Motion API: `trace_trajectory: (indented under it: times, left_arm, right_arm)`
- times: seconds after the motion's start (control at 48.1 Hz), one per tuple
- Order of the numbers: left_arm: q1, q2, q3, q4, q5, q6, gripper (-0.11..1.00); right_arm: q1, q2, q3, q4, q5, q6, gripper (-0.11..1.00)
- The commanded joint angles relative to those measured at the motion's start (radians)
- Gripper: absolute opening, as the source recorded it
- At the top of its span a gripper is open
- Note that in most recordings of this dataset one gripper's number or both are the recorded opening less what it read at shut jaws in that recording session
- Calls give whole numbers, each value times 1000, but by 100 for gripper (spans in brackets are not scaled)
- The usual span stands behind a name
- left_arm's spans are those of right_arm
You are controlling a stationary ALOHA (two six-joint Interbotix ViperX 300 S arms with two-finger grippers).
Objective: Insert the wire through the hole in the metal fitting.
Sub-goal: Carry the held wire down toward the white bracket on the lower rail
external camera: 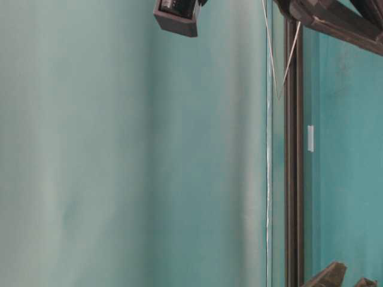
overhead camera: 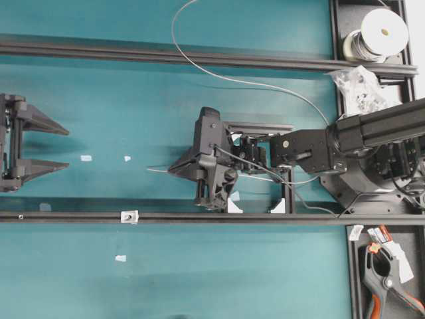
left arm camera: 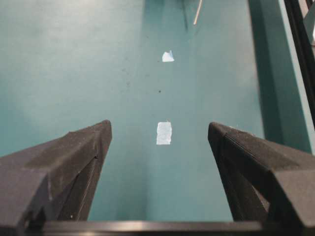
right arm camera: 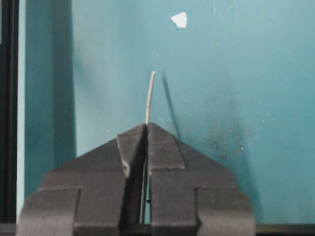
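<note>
The wire (overhead camera: pixel 199 66) curves down from the top of the overhead view toward the right arm. My right gripper (overhead camera: pixel 174 169) is shut on it at mid-table. A short silvery end (overhead camera: pixel 156 169) sticks out to the left past the tips. In the right wrist view the wire (right arm camera: pixel 150 93) stands up from the shut right gripper (right arm camera: pixel 147 125) above the teal mat. The metal fitting (overhead camera: pixel 128 216), a tiny silvery square with a dark hole, sits on the lower black rail, left of and nearer than the wire's end. My left gripper (overhead camera: pixel 66 146) (left arm camera: pixel 158 125) stands open and empty at the far left.
Two black rails (overhead camera: pixel 166 56) (overhead camera: pixel 265 217) cross the table. White tape scraps (overhead camera: pixel 85 158) (overhead camera: pixel 127 159) (overhead camera: pixel 120 258) lie on the mat; one scrap (left arm camera: pixel 164 133) lies just past the tips of the left fingers. A wire spool (overhead camera: pixel 384 30), a parts bag (overhead camera: pixel 358 86) and an orange-black clamp (overhead camera: pixel 385 279) sit at the right.
</note>
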Motion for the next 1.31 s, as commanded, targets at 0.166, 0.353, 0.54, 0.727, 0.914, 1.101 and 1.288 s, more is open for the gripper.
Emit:
trace_trajectory:
  times: [0.166, 0.353, 0.54, 0.727, 0.914, 1.101, 1.288]
  left_arm:
    - [-2, -28, -3, -2, -3, 0, 89]
    - [-3, -41, -2, -2, 2, 0, 89]
    - [-3, -63, 0, -2, 8, 5, 89]
    - [-2, -87, 2, -2, 28, 9, 89]
    - [-2, -115, 2, -2, 46, 14, 89]
    - [-2, -156, 20, -2, 48, 14, 89]
    - [-2, -178, 55, -2, 35, 3, 89]
  right_arm:
    - [6, -46, 8, 3, -17, 5, 0]
    - [-11, -117, 14, 0, 8, -6, 0]
    - [-38, -210, 14, -25, 63, -25, 0]
    - [-52, -264, 14, -41, 94, -29, 0]
    - [-52, -278, 21, -41, 94, -28, 0]
    - [-44, -282, 49, -37, 40, -26, 0]
    - [-2, -296, 103, -9, -72, -25, 0]
